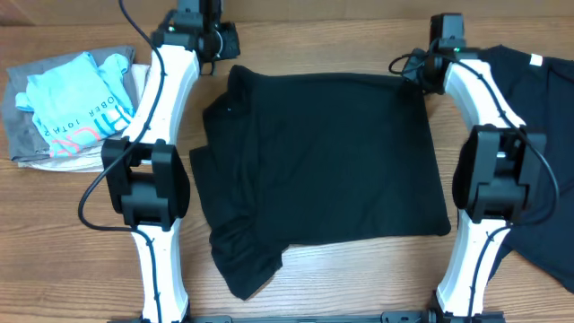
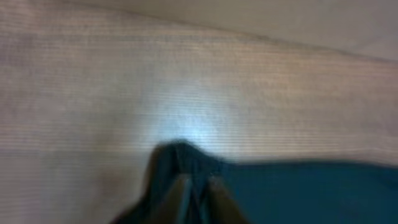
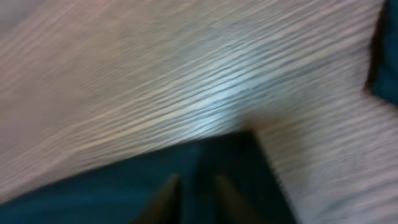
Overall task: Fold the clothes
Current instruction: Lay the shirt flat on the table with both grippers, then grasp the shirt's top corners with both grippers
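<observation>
Black T-shirt (image 1: 332,152) spreads back behind both grippers, its far edge running straight from one to the other. Left gripper (image 2: 198,186) is closing on the corner at its fingertips. Right gripper (image 3: 193,190) sits over the opposite corner — too blurred to tell its grip.

Robotics lab bench: twin arms (image 1: 152,197) mounted at a wood-grain table (image 1: 54,251), garments (image 1: 63,108) heaped left of the left gripper (image 1: 224,52).
</observation>
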